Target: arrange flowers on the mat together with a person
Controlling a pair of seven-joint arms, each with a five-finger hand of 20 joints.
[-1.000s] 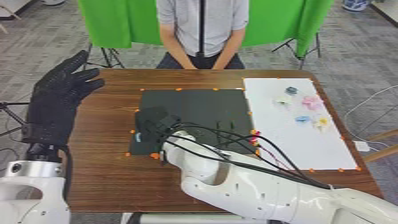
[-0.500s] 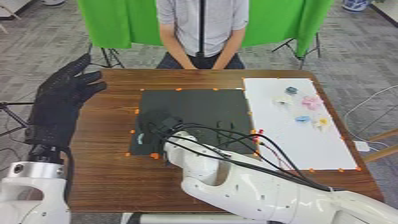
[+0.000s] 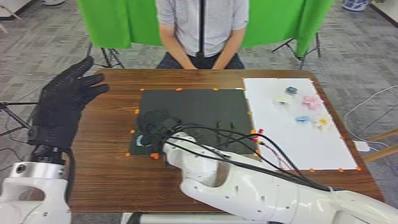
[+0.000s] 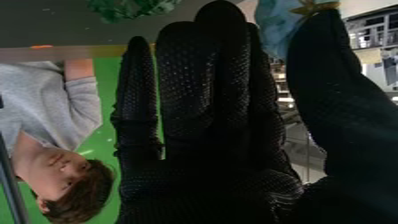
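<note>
Dark mat (image 3: 197, 102) lies flat. Light-blue flower (image 3: 144, 142), yellow centre, at mat's near-left part. Right of mat: slate-blue flower (image 3: 291, 90), cream flower (image 3: 282, 100), pink flower (image 3: 312, 102); nearer, blue flower (image 3: 303, 119), yellow flower (image 3: 322, 122). Red blooms (image 3: 258, 132) by mat's right edge.

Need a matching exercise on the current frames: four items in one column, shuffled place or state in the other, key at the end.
Column 1
1. Left hand
2. Right hand
3. Pink flower
4. Dark mat

Column 2
A. Lies on the white sheet
B. Raised by the left edge of the table
C. Borders the white sheet's left side
D. Has a light-blue flower at its thumb

Right pairs: 1-B, 2-D, 3-A, 4-C
</note>
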